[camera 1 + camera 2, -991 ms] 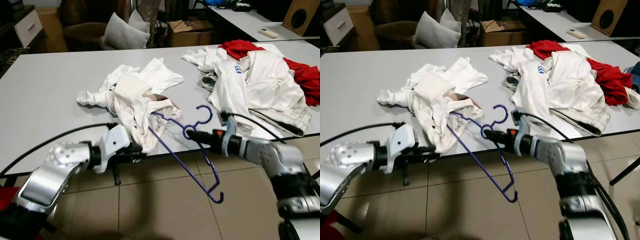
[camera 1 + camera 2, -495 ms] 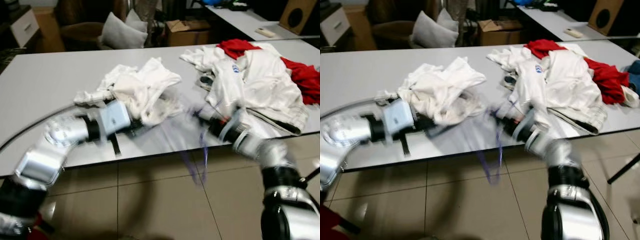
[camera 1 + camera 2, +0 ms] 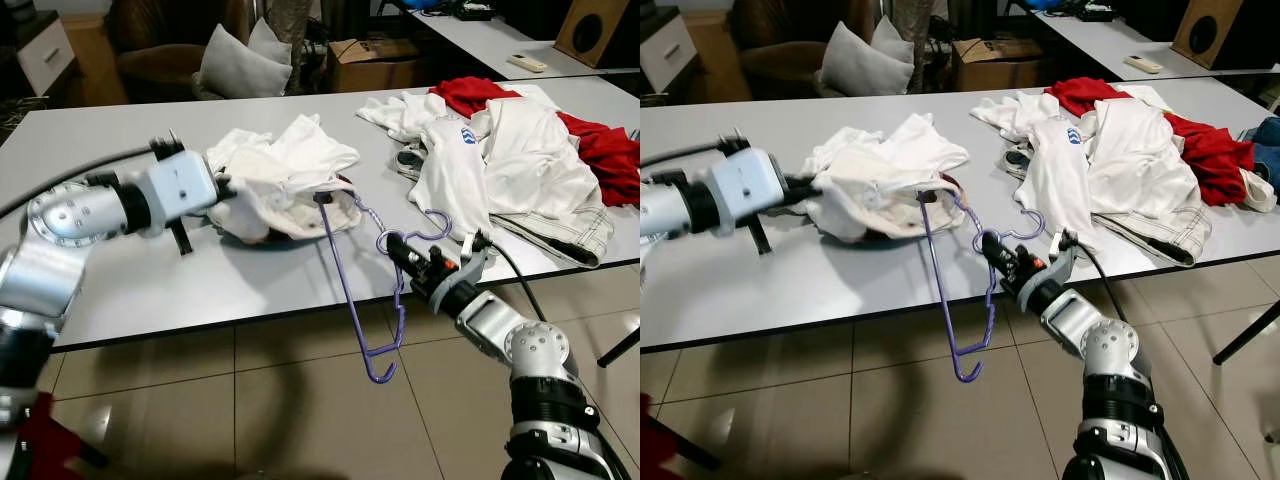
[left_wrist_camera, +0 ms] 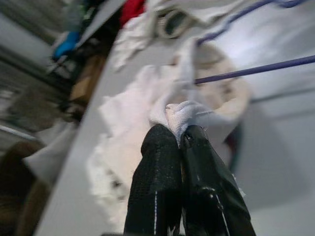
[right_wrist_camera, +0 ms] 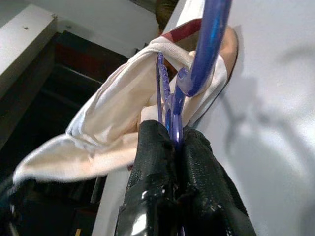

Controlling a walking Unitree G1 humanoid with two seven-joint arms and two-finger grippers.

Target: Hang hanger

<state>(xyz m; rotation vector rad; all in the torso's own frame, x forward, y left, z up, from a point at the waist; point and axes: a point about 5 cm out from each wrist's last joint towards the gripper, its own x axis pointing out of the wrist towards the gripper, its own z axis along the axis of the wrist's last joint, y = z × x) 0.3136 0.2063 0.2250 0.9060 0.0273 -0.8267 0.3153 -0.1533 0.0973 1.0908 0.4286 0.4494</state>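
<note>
Head views: left gripper [image 3: 222, 187] over the grey table [image 3: 120, 290], fingers pinched tight on a fold of the white shirt [image 3: 285, 180], lifting that edge a bit off the tabletop. Purple hanger [image 3: 365, 290] with one end poked into the shirt's opening, the rest dangling past the table's front edge, lower tip over the tiled floor [image 3: 300, 410]. Right gripper [image 3: 395, 247] over the table's front edge, clamped at the hanger's neck right under the hook. Heap of white and red clothes [image 3: 520, 150] on the table's right side, well apart from the shirt. Cardboard box [image 3: 375, 65] and pillows [image 3: 235, 65] behind the table.

Left wrist view: both black fingers [image 4: 160, 187] squeezed together on a bunched bit of white shirt [image 4: 184, 110], purple hanger wire [image 4: 256, 69] crossing just beyond.

Right wrist view: fingers [image 5: 155, 162] closed around the purple hanger [image 5: 172, 115], shirt [image 5: 108, 123] draped beyond; pretty blurry, so probably the collar opening there.
</note>
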